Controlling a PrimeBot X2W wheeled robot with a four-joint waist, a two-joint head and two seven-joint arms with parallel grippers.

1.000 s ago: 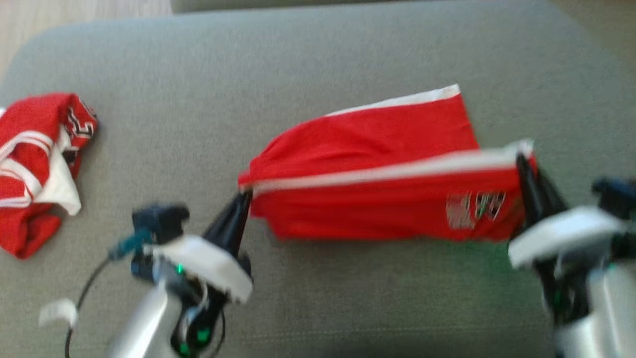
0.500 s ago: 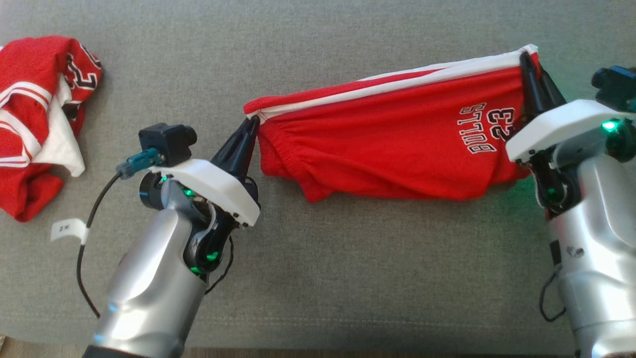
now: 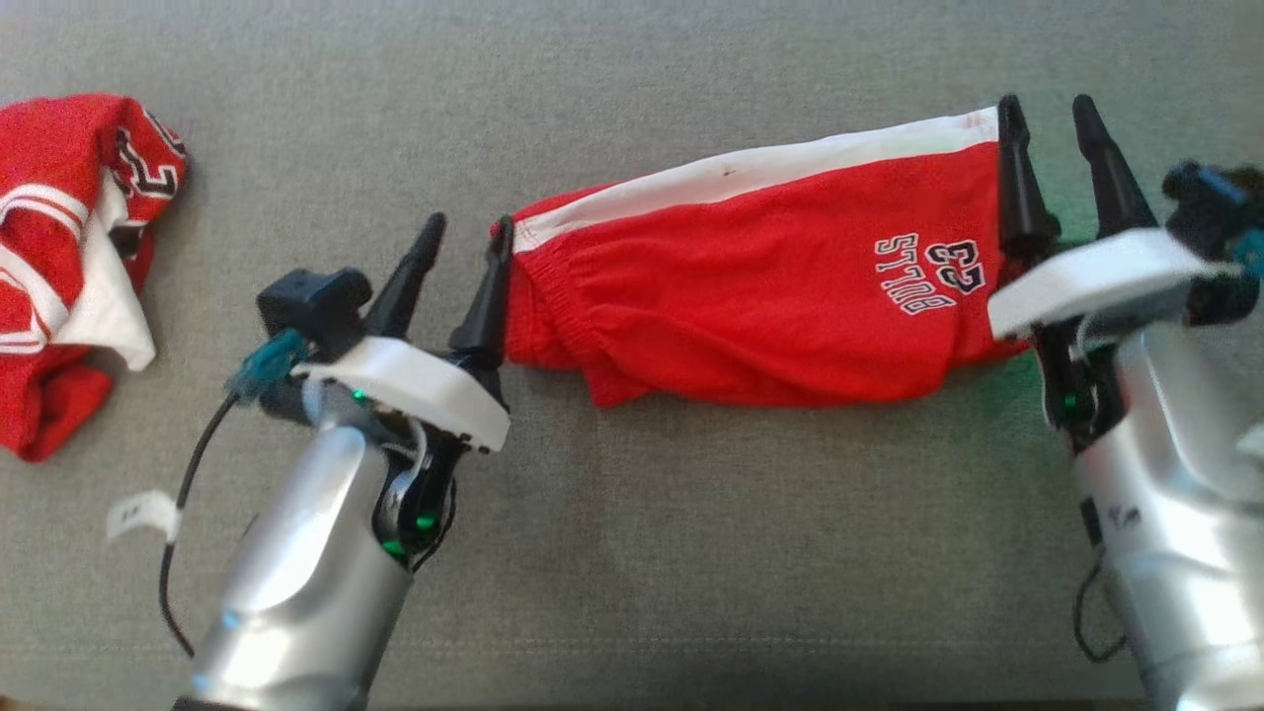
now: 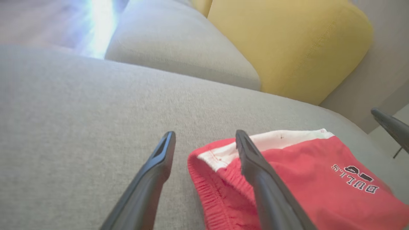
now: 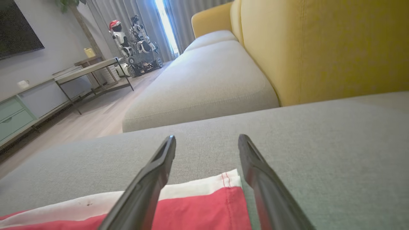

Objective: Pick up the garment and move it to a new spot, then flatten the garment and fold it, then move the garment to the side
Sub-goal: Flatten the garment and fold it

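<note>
The red fabric shorts with a white side stripe (image 3: 750, 286) are spread on the grey fabric sofa cushion (image 3: 632, 553). The left hand (image 3: 469, 227) and the right hand (image 3: 1045, 104) are placed at opposite ends, fingers parted, nothing gripped.

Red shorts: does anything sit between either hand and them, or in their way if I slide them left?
Nothing visible separates them: the open left hand and open right hand sit right at the two ends of the shorts. Leftward, bare cushion follows, then a crumpled red jersey lies near the left edge.
</note>
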